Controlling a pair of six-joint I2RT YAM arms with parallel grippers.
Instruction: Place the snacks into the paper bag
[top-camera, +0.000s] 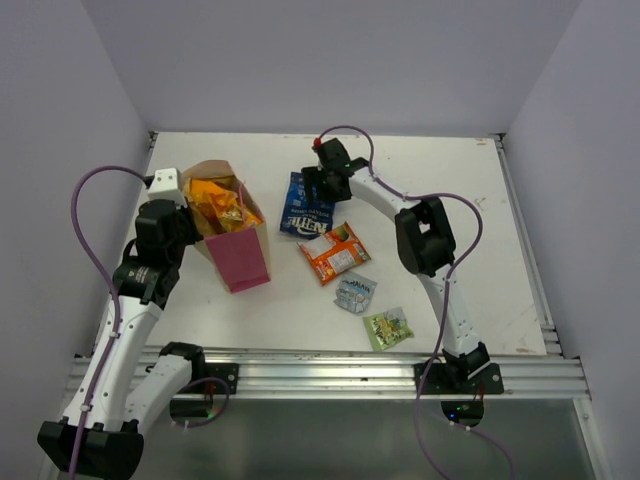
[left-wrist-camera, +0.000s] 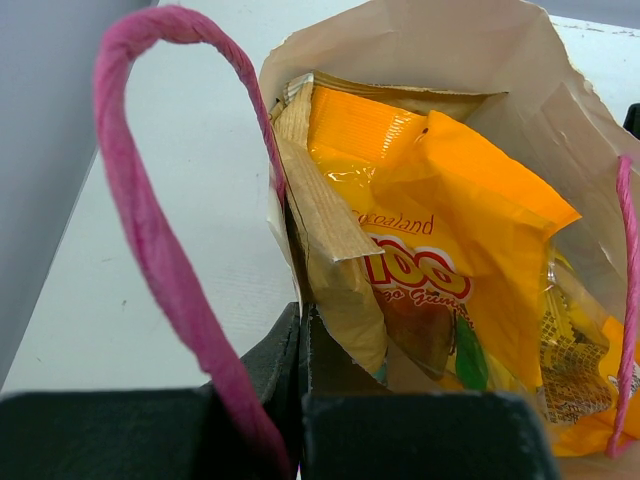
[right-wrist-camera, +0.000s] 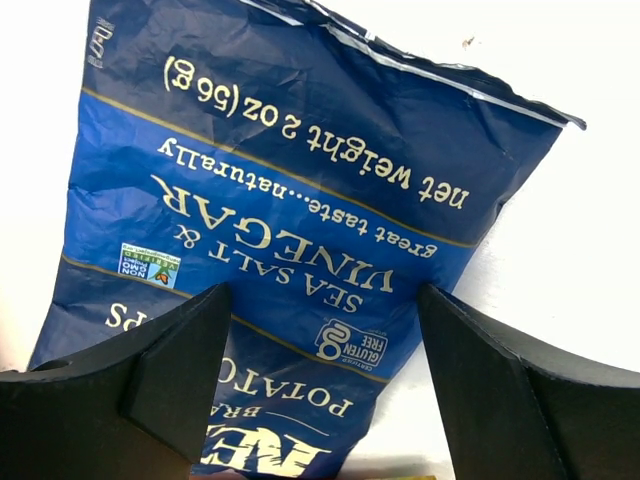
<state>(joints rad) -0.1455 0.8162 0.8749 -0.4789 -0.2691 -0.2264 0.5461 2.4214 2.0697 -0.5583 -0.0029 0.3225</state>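
The dark blue foil chip bag (top-camera: 305, 212) lies flat, print up, midway between the left and right edges and nearer the far edge. Its long axis runs far-to-near with a slight lean. The right gripper (right-wrist-camera: 325, 400) hovers over it, fingers spread wide on either side. The bag looks light, slick and crinkly, its chips breakable, so the crimped end seal seems the safest hold. Toward the left edge, the left gripper (left-wrist-camera: 301, 345) pinches the rim of the upright pink-and-tan paper bag (left-wrist-camera: 420, 50), which contains an orange-yellow foil bag (left-wrist-camera: 470, 190).
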